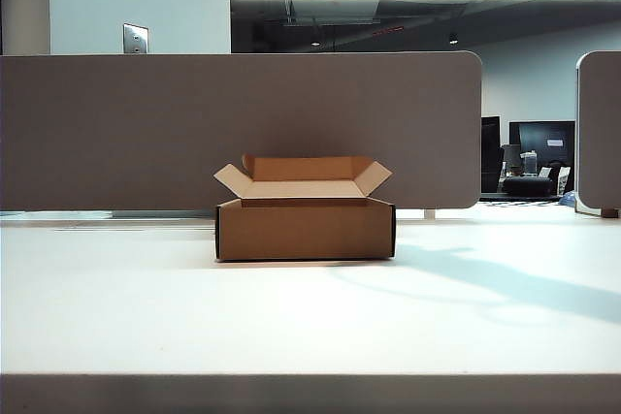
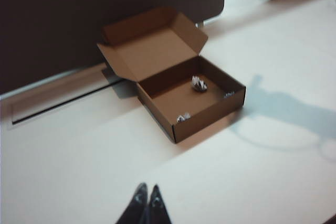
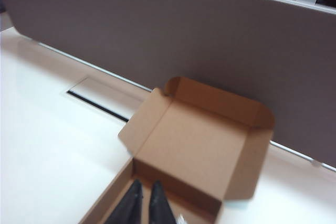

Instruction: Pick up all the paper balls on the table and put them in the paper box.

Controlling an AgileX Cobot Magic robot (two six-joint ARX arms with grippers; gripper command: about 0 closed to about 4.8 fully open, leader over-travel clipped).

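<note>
A low brown cardboard paper box [image 1: 305, 228] stands open on the white desk [image 1: 116, 307], flaps spread, just before a grey-brown partition [image 1: 116, 128]. Only the left wrist view shows three crumpled paper balls [image 2: 199, 84] inside it. The left gripper [image 2: 147, 195] hangs over bare desk, its fingers pressed together and empty. The right gripper [image 3: 145, 188] hangs back from the box, its fingers nearly together and empty.

Brown paper box [image 1: 305, 228], white table [image 1: 146, 317], black claws.

Paper balls [image 2: 199, 83] in paper box [image 2: 210, 116] (before partition [image 1: 243, 128]).
</note>
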